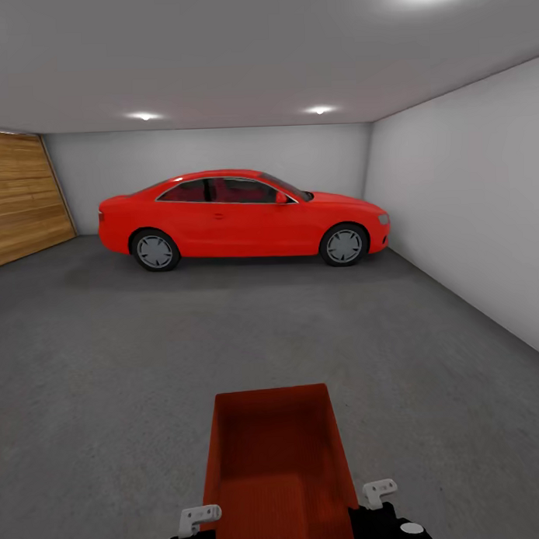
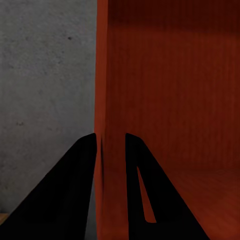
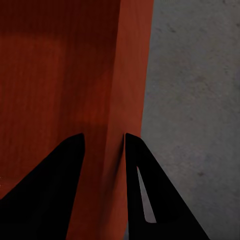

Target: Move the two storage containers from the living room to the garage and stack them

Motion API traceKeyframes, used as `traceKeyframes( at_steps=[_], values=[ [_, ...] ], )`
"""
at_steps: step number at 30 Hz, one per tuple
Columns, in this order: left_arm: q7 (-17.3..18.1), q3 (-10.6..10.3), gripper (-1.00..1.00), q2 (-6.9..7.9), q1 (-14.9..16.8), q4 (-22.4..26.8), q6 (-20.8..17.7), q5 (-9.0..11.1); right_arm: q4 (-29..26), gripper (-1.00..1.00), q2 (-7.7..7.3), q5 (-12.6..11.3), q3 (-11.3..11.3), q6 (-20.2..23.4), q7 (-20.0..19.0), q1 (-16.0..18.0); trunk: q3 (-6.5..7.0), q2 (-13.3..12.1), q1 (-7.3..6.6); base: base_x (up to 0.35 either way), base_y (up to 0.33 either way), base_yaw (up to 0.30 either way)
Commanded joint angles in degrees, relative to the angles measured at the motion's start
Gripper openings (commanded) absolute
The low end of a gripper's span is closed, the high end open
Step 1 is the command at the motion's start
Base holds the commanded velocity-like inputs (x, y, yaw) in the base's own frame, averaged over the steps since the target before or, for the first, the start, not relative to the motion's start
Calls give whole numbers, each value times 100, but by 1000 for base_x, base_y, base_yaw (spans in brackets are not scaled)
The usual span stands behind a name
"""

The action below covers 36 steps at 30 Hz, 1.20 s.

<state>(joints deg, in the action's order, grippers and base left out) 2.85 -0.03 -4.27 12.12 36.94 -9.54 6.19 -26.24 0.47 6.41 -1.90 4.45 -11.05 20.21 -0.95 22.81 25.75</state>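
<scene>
**Container carried in the garage**

Over the near concrete floor [image 1: 110,368], one storage container [image 1: 280,463] is held: left gripper [image 2: 110,150] fingers pinch its left wall, right gripper [image 3: 104,150] fingers pinch its right wall. Far ahead stands a red car [image 1: 244,220].

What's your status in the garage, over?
Left gripper shut on bin left wall; right gripper shut on right wall. Bin held over concrete floor. Red car parked well ahead, path open.
</scene>
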Motion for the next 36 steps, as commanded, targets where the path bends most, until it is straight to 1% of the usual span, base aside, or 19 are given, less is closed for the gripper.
traceKeyframes(
  at_steps=[1, 2, 4, 6, 15, 23, 24, 36],
  values=[
    [-28, -33, -100, 20, 1, 24, 1, 79, 6, -100, 38, 93, -54, 33, -41, -1, -10, 11, 3, 0, 0, 0],
    [-33, -63, -100, 60, 1, 20, -1, 85, 6, -100, 60, 119, -68, 32, -49, 0, -10, 11, 3, 0, 0, 0],
    [-14, -72, -100, 128, 1, 17, 5, 183, 5, -100, 110, 236, -163, 31, -56, 0, -10, 11, 3, 0, 0, 0],
    [-1, -125, -100, 167, 1, 16, 14, 260, 5, -100, 103, 238, -188, 30, -69, 1, -10, 11, 3, 0, 0, 0],
    [-47, -274, -100, 209, 1, 15, 35, 421, 5, -100, 101, 238, -188, 26, -76, -1, -10, 11, 3, 0, 0, 0],
    [-56, -310, -100, 221, 1, 15, 34, 466, 5, -100, 101, 238, -188, 30, -77, 1, -10, 11, 3, 0, 0, 0],
    [-56, -76, -100, 357, 1, 15, 146, 136, 5, -100, 101, 238, -188, 30, -109, 1, -10, 11, 3, 0, 0, 0],
    [-56, -76, -100, 357, 1, 13, 146, 136, 5, -100, 102, 238, -188, 30, -117, 1, -10, 11, 3, 0, 0, 50]
  ],
)
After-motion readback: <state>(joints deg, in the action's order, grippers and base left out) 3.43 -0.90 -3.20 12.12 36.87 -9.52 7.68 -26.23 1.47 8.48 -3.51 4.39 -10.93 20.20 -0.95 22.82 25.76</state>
